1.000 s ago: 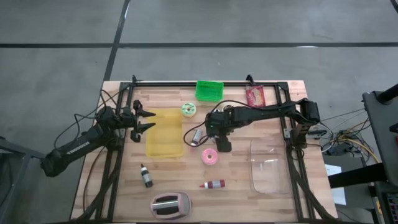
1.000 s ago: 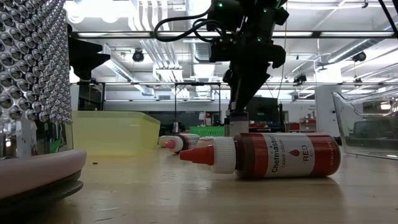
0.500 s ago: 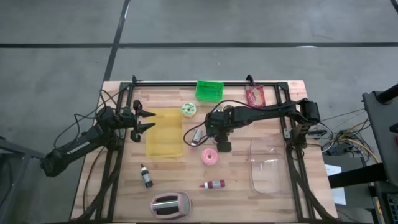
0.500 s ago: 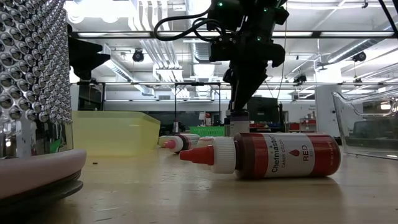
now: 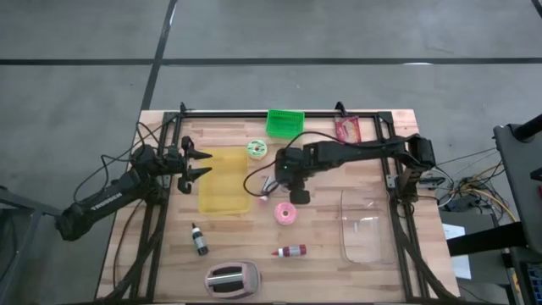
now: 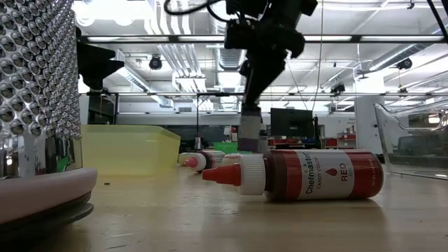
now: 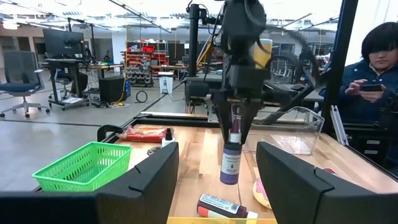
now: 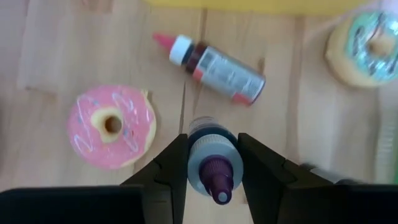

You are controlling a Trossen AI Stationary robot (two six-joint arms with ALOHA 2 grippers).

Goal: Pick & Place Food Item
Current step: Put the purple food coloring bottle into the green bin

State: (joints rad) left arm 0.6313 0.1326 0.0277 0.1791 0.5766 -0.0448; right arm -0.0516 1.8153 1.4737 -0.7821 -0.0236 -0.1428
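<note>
Right hand (image 8: 212,163) pinching the purple bottle (image 7: 231,160) upright above the surface (image 5: 339,263), carry step underway, next a set-down, maybe the yellow tray (image 5: 224,180) at nine o'clock; left hand (image 5: 196,163) waits spread.

Background: a grey concrete floor (image 5: 339,34), crossed by dark lines, is surrounding the wooden table (image 5: 322,271). Ceiling lights (image 6: 231,78) are shining over workshop shelving (image 7: 140,62). An office chair (image 7: 25,81) is standing vacant; a person (image 7: 373,74) is looking at a phone.

Wooden table (image 5: 330,254): yellow bin (image 5: 223,180), green basket (image 5: 284,123), two donuts, bottles, clear container (image 5: 367,226), grater (image 5: 232,278).
</note>
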